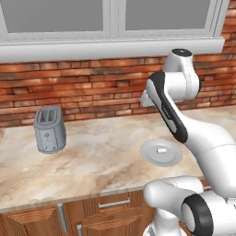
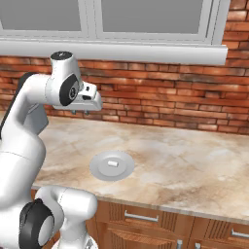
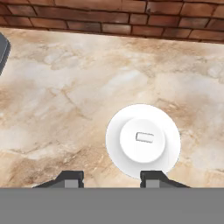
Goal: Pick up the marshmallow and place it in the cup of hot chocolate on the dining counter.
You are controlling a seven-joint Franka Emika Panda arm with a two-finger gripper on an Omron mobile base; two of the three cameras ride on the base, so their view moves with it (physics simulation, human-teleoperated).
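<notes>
The marshmallow [image 1: 161,150] [image 2: 112,163] [image 3: 144,137], a tiny white stub, lies on its side in the middle of a round grey plate [image 1: 150,154] [image 2: 99,168] [image 3: 116,140] on a marbled counter. My gripper [image 2: 80,112] [image 3: 111,175] hangs high above the counter, nearly over the plate and slightly to its left. It is open and holds nothing. In the hand view the plate sits just above the right fingertip [image 3: 153,177]. The cup of hot chocolate and the dining counter are out of view.
A grey toaster [image 1: 49,130] stands on the counter to the left, its corner at the hand view's left edge [image 3: 2,52]. A brick wall [image 2: 160,104] with a window sill above it backs the counter. Wooden drawers [image 1: 110,209] run below the front edge.
</notes>
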